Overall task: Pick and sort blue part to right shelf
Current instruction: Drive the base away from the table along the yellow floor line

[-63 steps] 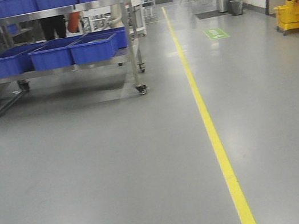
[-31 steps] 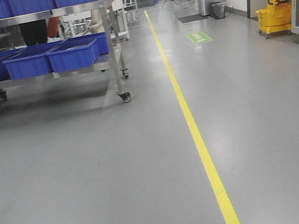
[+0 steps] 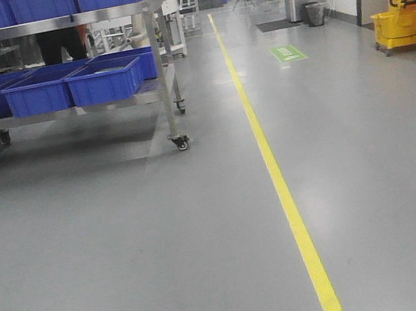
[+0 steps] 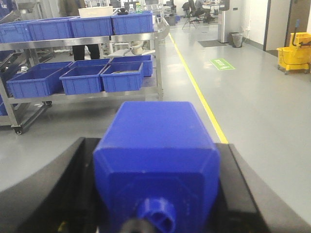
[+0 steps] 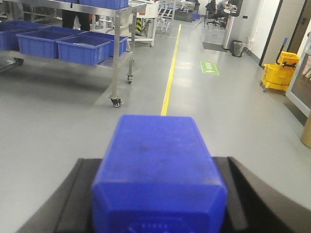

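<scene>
PROGRESS pick looks done, shelving left | right tool (image 5: 158,187) clamped on blue part (image 5: 158,155), carried over floor (image 5: 53,121) | left tool (image 4: 155,187) clamped on squat blue block (image 4: 155,138) | bin rack (image 3: 164,66) ahead-left; target shelf not identifiable

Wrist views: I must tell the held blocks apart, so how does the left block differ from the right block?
The left block shows a small knob on its near end; the right block shows none in view. The left block's top face looks even, the right block's faintly mottled. Both are solid blue with bevelled near edges.
</scene>
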You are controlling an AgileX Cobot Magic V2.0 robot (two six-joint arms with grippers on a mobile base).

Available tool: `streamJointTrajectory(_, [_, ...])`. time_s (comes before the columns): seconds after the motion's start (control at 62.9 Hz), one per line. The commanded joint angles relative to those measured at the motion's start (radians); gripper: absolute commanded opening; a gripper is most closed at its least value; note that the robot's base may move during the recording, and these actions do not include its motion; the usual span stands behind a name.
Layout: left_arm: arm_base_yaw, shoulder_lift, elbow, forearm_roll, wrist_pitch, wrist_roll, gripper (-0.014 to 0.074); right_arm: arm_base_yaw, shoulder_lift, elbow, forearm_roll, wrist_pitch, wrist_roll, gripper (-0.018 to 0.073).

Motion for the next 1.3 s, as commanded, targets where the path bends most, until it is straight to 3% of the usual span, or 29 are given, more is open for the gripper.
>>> streamJointTrajectory(0.0, [-0.004, 0.009, -0.029, -0.002, -0.094, 0.001, 0.0207, -0.007, 0.008, -0.029, -0.003, -0.089, -0.003, 0.0398])
streamJointTrajectory(1.287, [-0.004, 0.015, -0.029, -0.002, -0.094, 0.001, 0.0207, -0.007, 0.008, -0.029, -0.003, -0.089, -0.003, 0.0398])
